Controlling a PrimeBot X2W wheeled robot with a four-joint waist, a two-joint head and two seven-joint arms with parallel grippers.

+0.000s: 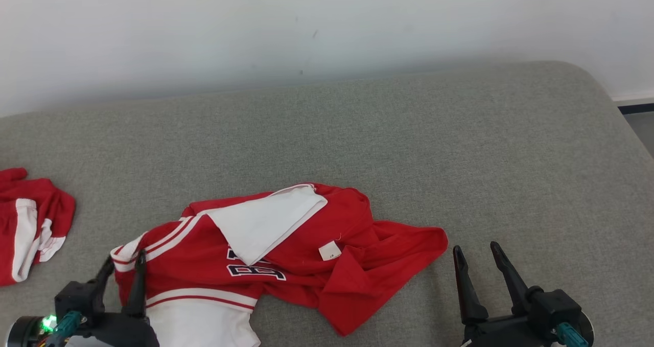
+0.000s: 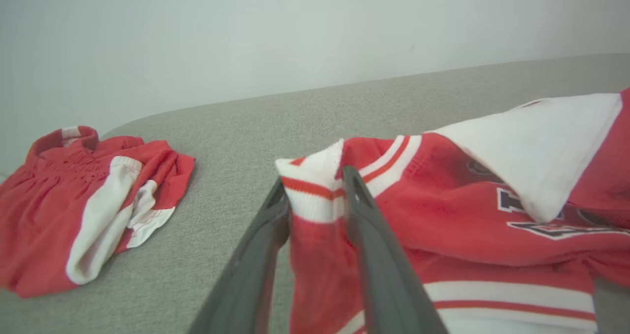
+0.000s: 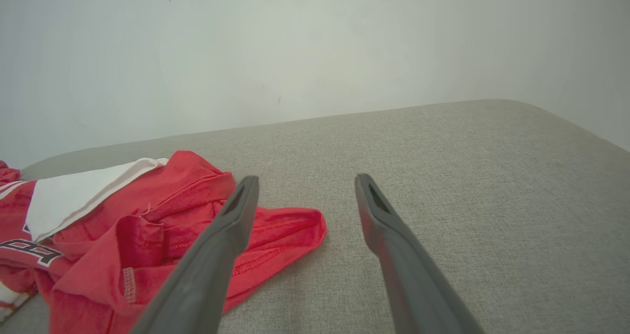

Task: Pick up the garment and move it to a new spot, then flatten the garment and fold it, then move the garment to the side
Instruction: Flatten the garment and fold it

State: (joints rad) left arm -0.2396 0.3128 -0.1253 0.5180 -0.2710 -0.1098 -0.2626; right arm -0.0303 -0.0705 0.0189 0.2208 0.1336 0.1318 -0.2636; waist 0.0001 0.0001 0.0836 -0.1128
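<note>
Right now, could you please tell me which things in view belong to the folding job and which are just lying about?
Job: red jersey, crumpled; left gripper, jaws opening around its striped corner; right gripper, jaws open beside it.
Lying about: red and white shorts at far left.

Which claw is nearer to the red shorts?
Left. The left claw is opening around the jersey at its striped corner, near the red shorts; the right claw stands open past the jersey's opposite end.

open cushion [image 1: 511,158] rightward, shorts [image 1: 30,229] leftward — wall [image 1: 306,30] behind
</note>
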